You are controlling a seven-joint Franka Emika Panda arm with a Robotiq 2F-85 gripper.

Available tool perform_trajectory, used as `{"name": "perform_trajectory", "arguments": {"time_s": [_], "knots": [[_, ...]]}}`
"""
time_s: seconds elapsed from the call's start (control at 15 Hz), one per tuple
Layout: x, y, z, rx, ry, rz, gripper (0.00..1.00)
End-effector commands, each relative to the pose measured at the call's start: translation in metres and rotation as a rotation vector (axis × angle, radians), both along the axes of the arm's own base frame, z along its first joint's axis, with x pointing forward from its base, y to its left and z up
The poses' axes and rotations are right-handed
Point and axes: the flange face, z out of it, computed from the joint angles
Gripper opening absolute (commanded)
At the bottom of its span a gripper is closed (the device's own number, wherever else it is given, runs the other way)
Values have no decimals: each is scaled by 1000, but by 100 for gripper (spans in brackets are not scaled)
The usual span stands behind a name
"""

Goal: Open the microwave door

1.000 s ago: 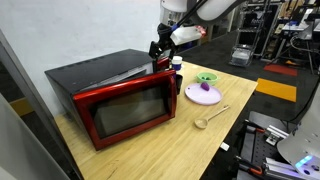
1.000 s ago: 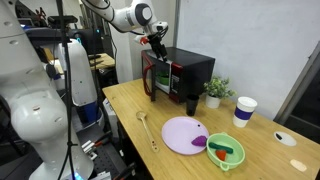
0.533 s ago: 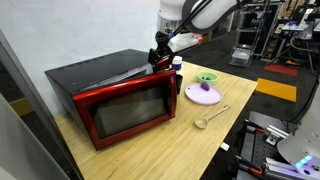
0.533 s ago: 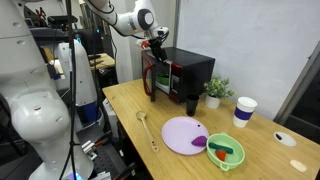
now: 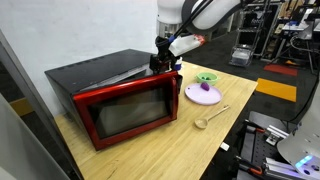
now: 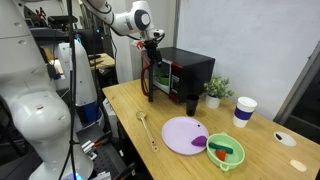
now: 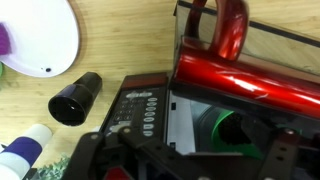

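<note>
On the wooden surface (image 5: 190, 150), the microwave (image 5: 100, 72) sits with the microwave door (image 7: 250, 88) cracked ajar (pull underway) — fingers (image 7: 98, 160) seemingly spread, ungripped, beside its edge — so next, sweep it outward along the hinge arc.

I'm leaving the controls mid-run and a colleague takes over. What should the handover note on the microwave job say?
Gripper: looks open and clamps nothing. It sits at the top of the microwave door, at the end next to the control panel.
Microwave: on the wooden table, red front facing the room.
Done: the door is ajar. The wrist view shows a gap between the door and the control panel, with the cavity visible.
Left: swing the door wide open.
Watch: a black cup stands close beside the microwave on the panel side.
</note>
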Motion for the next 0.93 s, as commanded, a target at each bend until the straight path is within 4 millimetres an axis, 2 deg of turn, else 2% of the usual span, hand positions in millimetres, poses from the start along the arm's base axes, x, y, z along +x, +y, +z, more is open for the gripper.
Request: {"name": "perform_trajectory", "arguments": {"time_s": [0.0, 0.4, 0.87], "knots": [[-14, 6, -5, 22, 75, 13, 100], [-32, 28, -1, 63, 117, 50, 100], [-56, 70, 15, 121, 111, 166, 100]]}}
